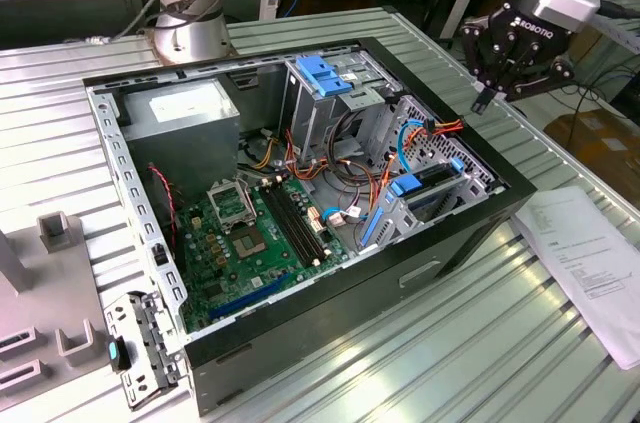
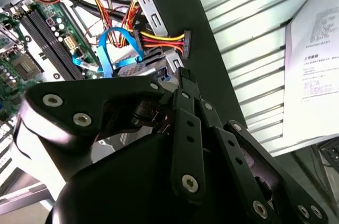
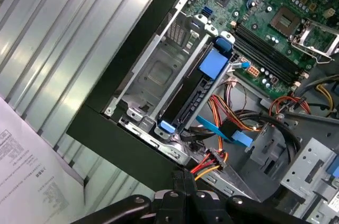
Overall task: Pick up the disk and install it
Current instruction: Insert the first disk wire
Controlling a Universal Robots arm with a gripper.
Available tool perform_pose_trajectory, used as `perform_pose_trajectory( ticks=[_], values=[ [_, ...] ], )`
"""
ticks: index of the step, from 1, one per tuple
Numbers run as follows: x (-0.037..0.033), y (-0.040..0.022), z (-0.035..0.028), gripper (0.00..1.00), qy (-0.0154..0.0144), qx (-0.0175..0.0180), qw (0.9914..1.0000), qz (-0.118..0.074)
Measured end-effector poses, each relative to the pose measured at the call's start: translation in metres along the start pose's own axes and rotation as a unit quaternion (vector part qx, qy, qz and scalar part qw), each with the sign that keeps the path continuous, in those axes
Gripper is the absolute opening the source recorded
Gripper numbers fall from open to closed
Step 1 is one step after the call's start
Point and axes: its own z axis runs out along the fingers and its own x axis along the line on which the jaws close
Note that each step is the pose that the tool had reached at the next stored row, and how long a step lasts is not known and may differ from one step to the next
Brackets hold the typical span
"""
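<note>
Above the open computer case [image 1: 330,303], the gripper [image 1: 495,93] hangs empty, fingers together; the disk [image 3: 193,94] sits in its bay, seemingly installed; little appears left.

Computer case [image 1: 330,315], paper [image 1: 590,263] on metal table [image 1: 430,353]

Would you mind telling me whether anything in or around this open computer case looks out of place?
The disk looks properly seated in its bay, but a loose power connector hangs unplugged over the case wall.
</note>
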Motion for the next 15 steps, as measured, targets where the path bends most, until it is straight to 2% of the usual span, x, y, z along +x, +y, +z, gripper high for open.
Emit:
perform_pose_trajectory(
  ticks=[3, 5, 6, 8, 9, 12, 13, 15],
  values=[
    [-0.0008, -0.0010, 0.0037, 0.11, 0.0005, 0.0012, 0.99990, -0.014],
    [-0.0014, -0.0026, 0.0065, 0.24, 0.0013, 0.0021, 0.99973, -0.023],
    [-0.0019, -0.0037, 0.0090, 0.24, 0.0018, 0.0029, 0.99955, -0.030],
    [-0.0022, -0.0039, 0.0120, 0.24, 0.0014, 0.0036, 0.99825, -0.059],
    [-0.0022, -0.0038, 0.0133, 0.24, 0.0010, 0.0035, 0.99693, -0.078],
    [-0.0021, -0.0037, 0.0168, 0.24, 0.0003, 0.0038, 0.99193, -0.127],
    [-0.0021, -0.0037, 0.0175, 0.24, 0.0003, 0.0039, 0.99067, -0.136],
    [-0.0019, -0.0046, 0.0192, 0.25, 0.0002, 0.0041, 0.98762, -0.157]
  ],
)
